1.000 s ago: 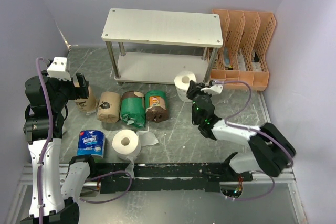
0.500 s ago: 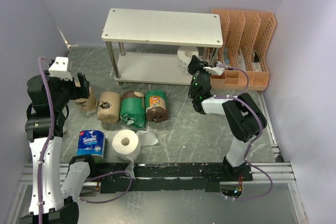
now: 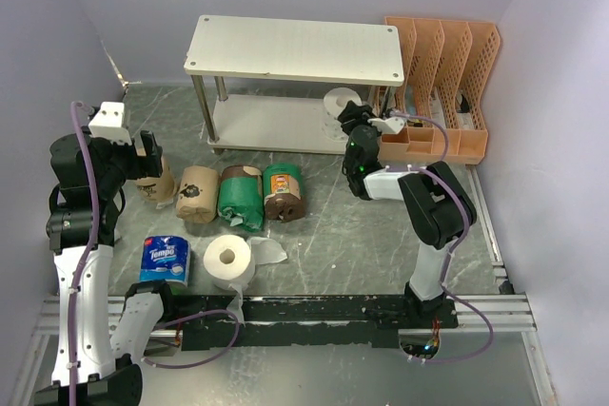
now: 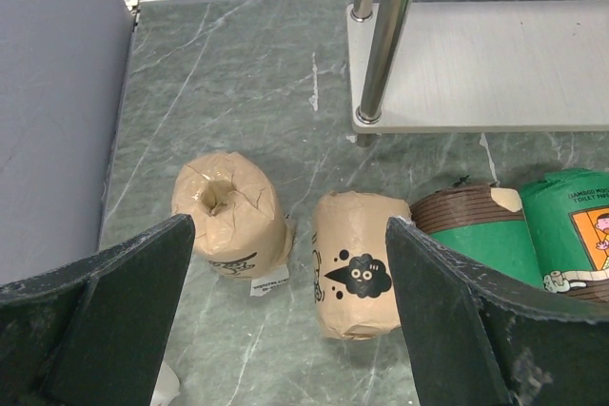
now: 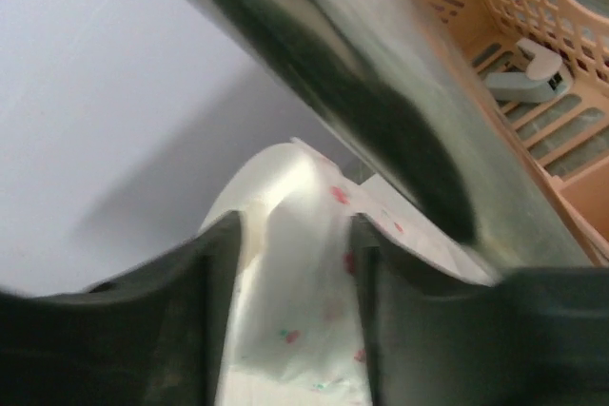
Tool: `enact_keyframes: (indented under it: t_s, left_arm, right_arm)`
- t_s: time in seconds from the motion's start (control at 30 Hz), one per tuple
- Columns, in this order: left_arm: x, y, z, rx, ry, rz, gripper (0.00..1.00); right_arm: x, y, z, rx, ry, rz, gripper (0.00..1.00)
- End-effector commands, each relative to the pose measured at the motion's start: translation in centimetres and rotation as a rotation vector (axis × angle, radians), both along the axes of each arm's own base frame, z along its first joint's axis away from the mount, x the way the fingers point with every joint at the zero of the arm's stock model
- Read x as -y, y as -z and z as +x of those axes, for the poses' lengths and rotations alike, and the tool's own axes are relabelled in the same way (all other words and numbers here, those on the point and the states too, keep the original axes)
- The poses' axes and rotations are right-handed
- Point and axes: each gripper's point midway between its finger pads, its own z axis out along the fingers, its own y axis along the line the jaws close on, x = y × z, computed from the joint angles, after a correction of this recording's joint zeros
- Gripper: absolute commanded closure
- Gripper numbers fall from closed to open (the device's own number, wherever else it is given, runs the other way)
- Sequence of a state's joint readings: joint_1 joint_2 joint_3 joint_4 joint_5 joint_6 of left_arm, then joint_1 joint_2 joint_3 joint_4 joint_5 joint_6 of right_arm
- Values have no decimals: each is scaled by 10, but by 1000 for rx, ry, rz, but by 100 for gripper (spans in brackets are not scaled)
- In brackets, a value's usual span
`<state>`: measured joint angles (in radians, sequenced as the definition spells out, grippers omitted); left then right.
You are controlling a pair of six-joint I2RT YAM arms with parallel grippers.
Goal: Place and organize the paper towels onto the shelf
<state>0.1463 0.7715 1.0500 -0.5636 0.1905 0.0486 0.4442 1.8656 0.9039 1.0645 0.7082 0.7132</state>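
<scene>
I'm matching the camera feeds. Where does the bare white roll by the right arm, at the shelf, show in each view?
Top external: white roll at the lower board's right end.
Left wrist: not in it.
Right wrist: lower middle, between the right fingers.
Shared landmark: the shelf; its lower board shows in left wrist, a blurred post, likely its leg, in right wrist.

My left arm (image 3: 76, 263) stands tall at the left edge, elbow high and wrist bent downward, and the left tool (image 3: 146, 154) points forward and slightly down with its fingers spread wide. My right arm (image 3: 433, 211) reaches far forward and low; the right tool (image 3: 353, 121) points away from me, fingers part-way apart, grip uncertain.
</scene>
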Motion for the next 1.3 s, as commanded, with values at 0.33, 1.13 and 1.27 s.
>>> enact_keyframes:
  t_s: [0.33, 1.13, 1.27]
  left_arm:
    - [-2, -14, -2, 41, -43, -24, 6]
    - [-22, 4, -4, 10, -166, -43, 6]
    - [-23, 8, -4, 7, -174, -40, 6]
  right_arm:
    - [-85, -97, -110, 104, -305, -345, 12]
    - [-137, 59, -215, -694, -1075, -1359, 22]
    - [-138, 69, -225, -690, -1119, -1331, 22]
